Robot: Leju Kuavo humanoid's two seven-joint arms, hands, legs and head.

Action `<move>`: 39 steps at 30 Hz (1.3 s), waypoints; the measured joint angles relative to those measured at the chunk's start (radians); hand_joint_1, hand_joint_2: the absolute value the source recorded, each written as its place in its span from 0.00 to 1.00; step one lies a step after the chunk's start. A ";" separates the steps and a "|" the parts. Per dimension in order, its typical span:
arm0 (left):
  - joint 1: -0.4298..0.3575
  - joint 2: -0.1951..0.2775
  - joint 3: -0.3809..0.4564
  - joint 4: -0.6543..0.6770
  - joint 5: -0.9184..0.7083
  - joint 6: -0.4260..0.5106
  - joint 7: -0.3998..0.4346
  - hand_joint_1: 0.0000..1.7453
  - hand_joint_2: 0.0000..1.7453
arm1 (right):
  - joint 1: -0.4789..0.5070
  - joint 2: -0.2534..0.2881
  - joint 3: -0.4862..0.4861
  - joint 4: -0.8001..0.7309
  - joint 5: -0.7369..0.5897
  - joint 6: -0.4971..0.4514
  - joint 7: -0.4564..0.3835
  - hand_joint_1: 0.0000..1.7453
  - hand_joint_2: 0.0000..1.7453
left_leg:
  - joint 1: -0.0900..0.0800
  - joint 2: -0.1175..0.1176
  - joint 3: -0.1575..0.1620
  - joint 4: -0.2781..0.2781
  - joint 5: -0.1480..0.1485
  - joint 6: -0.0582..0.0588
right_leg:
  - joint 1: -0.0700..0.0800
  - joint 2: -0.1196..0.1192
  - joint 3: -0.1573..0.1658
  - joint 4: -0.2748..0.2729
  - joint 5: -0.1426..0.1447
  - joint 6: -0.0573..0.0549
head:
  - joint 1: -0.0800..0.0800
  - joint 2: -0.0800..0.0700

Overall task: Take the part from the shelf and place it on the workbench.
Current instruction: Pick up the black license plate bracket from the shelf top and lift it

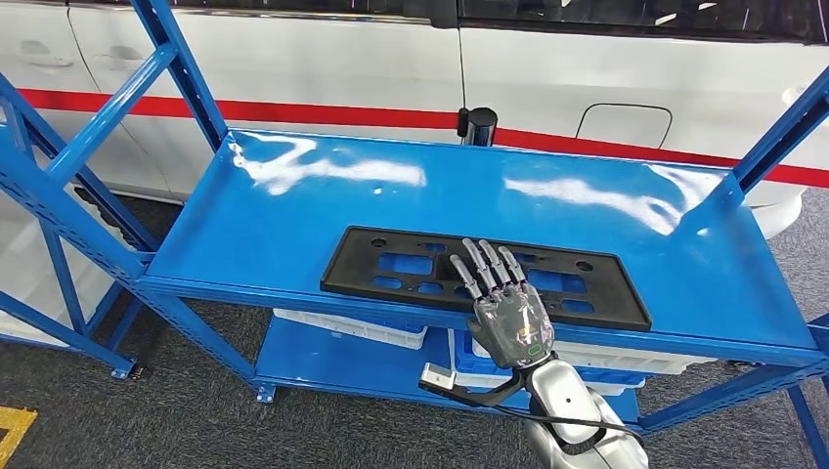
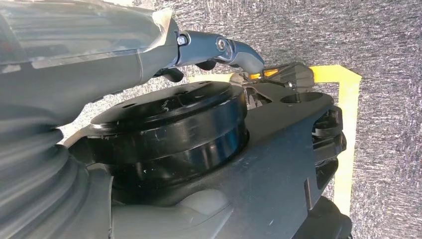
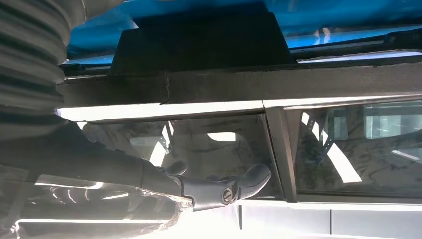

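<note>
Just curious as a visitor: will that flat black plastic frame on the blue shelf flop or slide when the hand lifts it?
The black frame looks thin, long and full of cutouts, so probably light and a bit bendy. On the glossy shelf it may slide easily.

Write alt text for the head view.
The robot's right hand reaches over a flat black plastic part on a glossy blue shelf, fingers spread above it. White bins sit on the lower shelf, and a white car stands behind.
</note>
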 joint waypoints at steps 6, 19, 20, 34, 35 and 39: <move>0.000 0.000 0.000 0.000 -0.003 -0.001 0.000 0.00 1.00 | -0.006 0.005 -0.007 0.034 0.000 0.011 0.015 0.00 1.00 | -0.002 0.000 0.000 0.000 0.000 0.000 | -0.001 0.000 0.000 0.000 0.000 0.000 | 0.000 0.000; 0.000 0.001 -0.003 0.000 -0.016 -0.009 0.001 0.00 1.00 | -0.032 0.027 -0.009 0.081 0.002 0.044 0.031 0.00 1.00 | -0.002 0.001 0.001 0.000 0.000 0.000 | -0.002 0.001 0.001 0.000 0.001 -0.001 | 0.000 0.000; 0.000 0.001 -0.003 0.000 -0.016 -0.009 0.001 0.00 1.00 | -0.034 0.030 -0.009 0.083 0.001 0.046 0.031 0.00 1.00 | -0.002 0.002 0.001 0.000 0.000 0.000 | -0.002 0.001 0.001 0.000 0.002 -0.002 | 0.000 0.000; 0.000 0.001 -0.004 0.000 -0.016 -0.009 0.001 0.00 1.00 | -0.045 0.043 -0.008 0.099 0.001 0.051 0.031 0.00 1.00 | -0.002 0.004 0.002 0.000 0.002 -0.002 | -0.001 0.003 0.001 0.000 0.003 -0.004 | 0.000 0.000; 0.000 0.001 -0.004 0.000 -0.016 -0.009 0.001 0.00 1.00 | -0.045 0.043 -0.008 0.099 0.001 0.051 0.031 0.00 1.00 | -0.002 0.004 0.002 0.000 0.002 -0.002 | -0.001 0.003 0.001 0.000 0.003 -0.004 | 0.000 0.000; 0.000 0.001 -0.004 0.000 -0.016 -0.009 0.001 0.00 1.00 | -0.046 0.043 -0.007 0.099 0.001 0.051 0.031 0.00 1.00 | -0.002 0.004 0.002 0.000 0.002 -0.002 | -0.001 0.003 0.001 0.000 0.003 -0.004 | 0.000 0.000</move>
